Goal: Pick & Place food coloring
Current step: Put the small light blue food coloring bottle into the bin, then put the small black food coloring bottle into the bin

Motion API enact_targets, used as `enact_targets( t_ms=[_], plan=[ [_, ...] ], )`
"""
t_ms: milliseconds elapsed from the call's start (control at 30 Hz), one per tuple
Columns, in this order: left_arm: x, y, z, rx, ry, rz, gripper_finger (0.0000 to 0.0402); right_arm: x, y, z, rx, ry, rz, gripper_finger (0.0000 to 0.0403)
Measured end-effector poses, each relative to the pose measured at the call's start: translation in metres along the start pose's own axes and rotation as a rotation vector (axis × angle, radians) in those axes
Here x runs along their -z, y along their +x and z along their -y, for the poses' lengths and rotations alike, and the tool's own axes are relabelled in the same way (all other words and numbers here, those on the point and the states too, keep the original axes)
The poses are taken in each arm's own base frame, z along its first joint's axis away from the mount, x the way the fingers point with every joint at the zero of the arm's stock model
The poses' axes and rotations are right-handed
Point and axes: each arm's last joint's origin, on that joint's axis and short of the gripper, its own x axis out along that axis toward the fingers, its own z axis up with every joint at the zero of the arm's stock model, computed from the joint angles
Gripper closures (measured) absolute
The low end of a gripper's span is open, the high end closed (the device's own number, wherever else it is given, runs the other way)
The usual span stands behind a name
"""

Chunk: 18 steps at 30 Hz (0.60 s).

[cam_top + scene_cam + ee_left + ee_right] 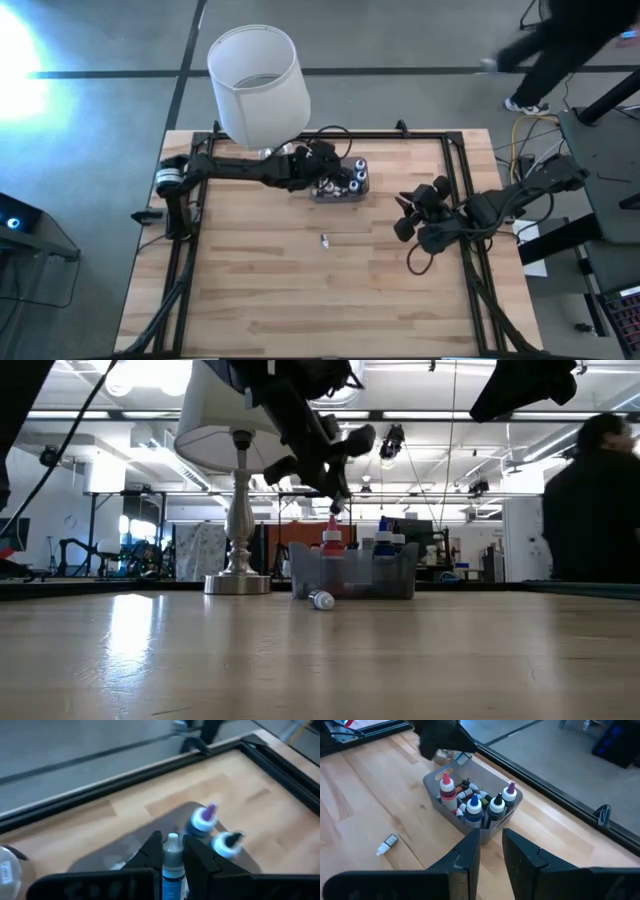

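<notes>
I have the left claw (173,851) closed on a small blue dropper bottle (172,865), its whitish cap pointing out past the fingertips, so the bottle's long axis runs along the fingers. From above, that claw (322,160) hangs over the near-lamp end of the translucent grey box (341,192), and in the level view it sits above the box rim (352,572), not yet down among the other food coloring bottles (472,806) standing upright inside. What matters for my next move, I judge, is that the box lies just ahead of and beneath the held bottle, so a short descent with the cap kept up should seat it in a free gap. One whitish bottle (325,239) lies on its side on the wooden tabletop (260,290), toward the front from the box and apart from it, roughly midway between the arms. The right claw (491,851) waits near the tabletop's right edge, fingers parted and empty, facing the box. The white-shaded lamp (256,82) crowds the left arm's path.
</notes>
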Motion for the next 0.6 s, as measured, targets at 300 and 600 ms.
enact_targets(
  t_ms=[300, 600],
  plan=[
    [0.022, 0.028, 0.002, -0.137, 0.001, 0.062, 0.0352, 0.0, 0.0, 0.0, -0.004, 0.001, -0.007, 0.0326],
    [0.031, 0.023, 0.013, -0.121, 0.082, 0.054, 0.0272, 0.001, 0.0, 0.0, -0.016, -0.012, -0.031, 0.0333]
  ],
)
